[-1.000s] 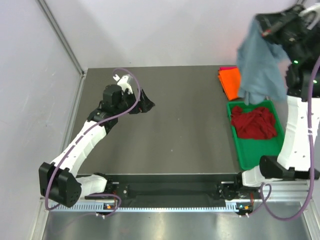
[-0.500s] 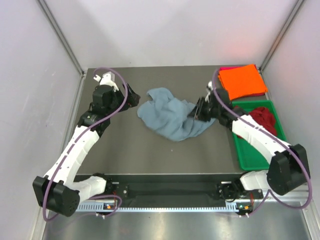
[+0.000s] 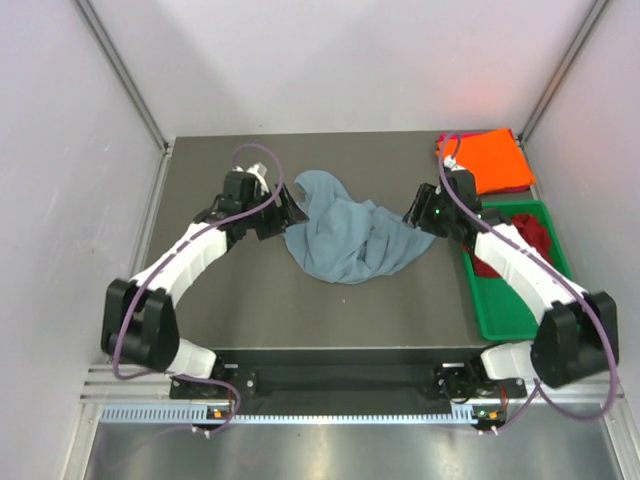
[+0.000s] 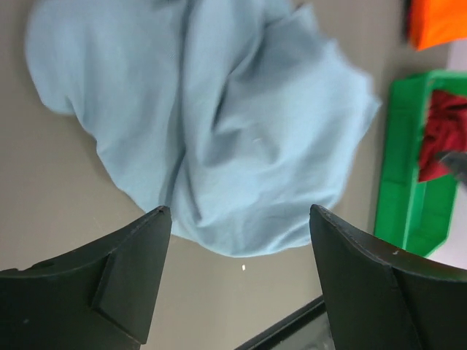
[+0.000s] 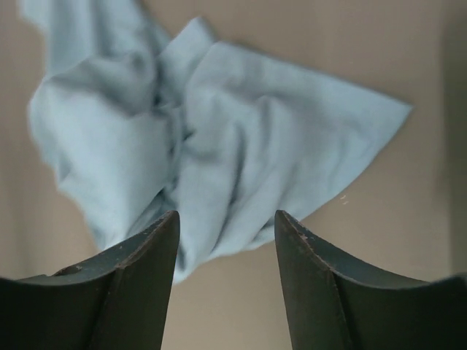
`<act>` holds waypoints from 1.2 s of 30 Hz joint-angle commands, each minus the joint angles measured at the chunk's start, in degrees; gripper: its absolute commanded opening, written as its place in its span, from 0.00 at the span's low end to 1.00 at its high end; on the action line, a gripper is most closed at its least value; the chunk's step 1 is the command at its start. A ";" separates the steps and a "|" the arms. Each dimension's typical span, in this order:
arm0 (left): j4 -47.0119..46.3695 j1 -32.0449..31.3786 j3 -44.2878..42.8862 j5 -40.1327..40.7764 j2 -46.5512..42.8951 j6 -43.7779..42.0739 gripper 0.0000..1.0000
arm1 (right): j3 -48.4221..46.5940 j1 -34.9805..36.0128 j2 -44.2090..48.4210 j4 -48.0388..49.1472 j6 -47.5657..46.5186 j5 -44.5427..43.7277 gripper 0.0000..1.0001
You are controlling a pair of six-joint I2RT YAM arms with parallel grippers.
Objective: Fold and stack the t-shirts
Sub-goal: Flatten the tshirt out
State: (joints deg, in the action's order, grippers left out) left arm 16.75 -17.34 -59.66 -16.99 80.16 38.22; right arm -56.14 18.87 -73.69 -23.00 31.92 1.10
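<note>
One soft blue-grey t-shirt crumpled in rounded folds, matte grey table, both arms' jaws spread beside it

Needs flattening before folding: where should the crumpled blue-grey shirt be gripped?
Probably its outer edges, from each side: the blue-grey t-shirt lies bunched in the middle, with a loose left edge by the left end effector and a flat pointed corner by the right end effector.

A crumpled t-shirt lies on the table between left hand and right hand; rightward, a tray holds another t-shirt, folded t-shirts behind it.
</note>
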 commanded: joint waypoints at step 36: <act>17.26 1.96 3.49 15.40 -6.77 -7.72 0.00 | 7.71 -1.92 -4.08 3.31 -3.18 -1.37 0.53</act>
State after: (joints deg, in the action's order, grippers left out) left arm 30.74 -15.68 -60.71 -5.80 72.07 31.88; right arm -48.60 15.73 -75.68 -23.42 30.11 -1.83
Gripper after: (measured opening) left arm 0.022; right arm 0.524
